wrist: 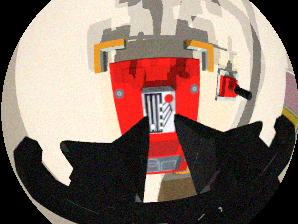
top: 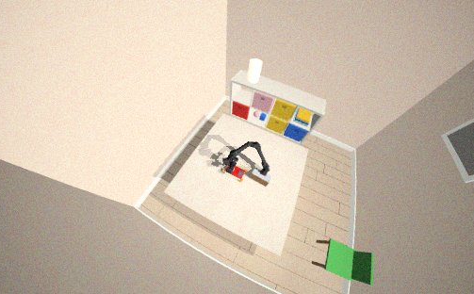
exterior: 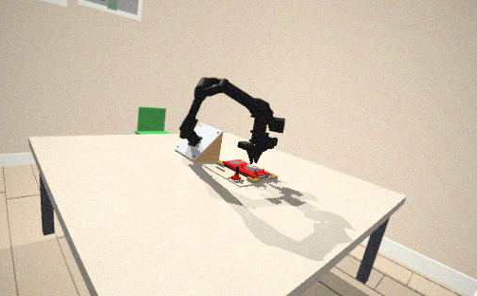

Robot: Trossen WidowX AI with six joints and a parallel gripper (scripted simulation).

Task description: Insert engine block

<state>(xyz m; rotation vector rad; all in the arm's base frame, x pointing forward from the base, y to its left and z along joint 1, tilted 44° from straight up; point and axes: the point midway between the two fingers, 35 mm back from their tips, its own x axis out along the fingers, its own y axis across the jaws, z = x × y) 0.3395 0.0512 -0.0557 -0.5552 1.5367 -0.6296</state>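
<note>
1. Tabletop [top: 258, 221] [exterior: 141, 204] [wrist: 55, 85]: near edge well apart from car body [top: 234, 171] [exterior: 231, 164] [wrist: 127, 75].
2. Engine block [exterior: 252, 168] [wrist: 154, 112] at its opening; full seating unclear.
3. Fingers [exterior: 255, 156] just above, slightly parted, unloaded.
4. Wedge [top: 260, 179] [exterior: 210, 151] toward far edge.

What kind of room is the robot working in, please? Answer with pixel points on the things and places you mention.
Probably a child's playroom: a low shelf unit [top: 278, 89] with coloured bins, a small green chair [top: 339, 258] [exterior: 152, 120], and framed pictures [top: 457, 165] [exterior: 137, 10] on the wall.

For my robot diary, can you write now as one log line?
engine block over car body | gripper at block | seating unclear
</note>
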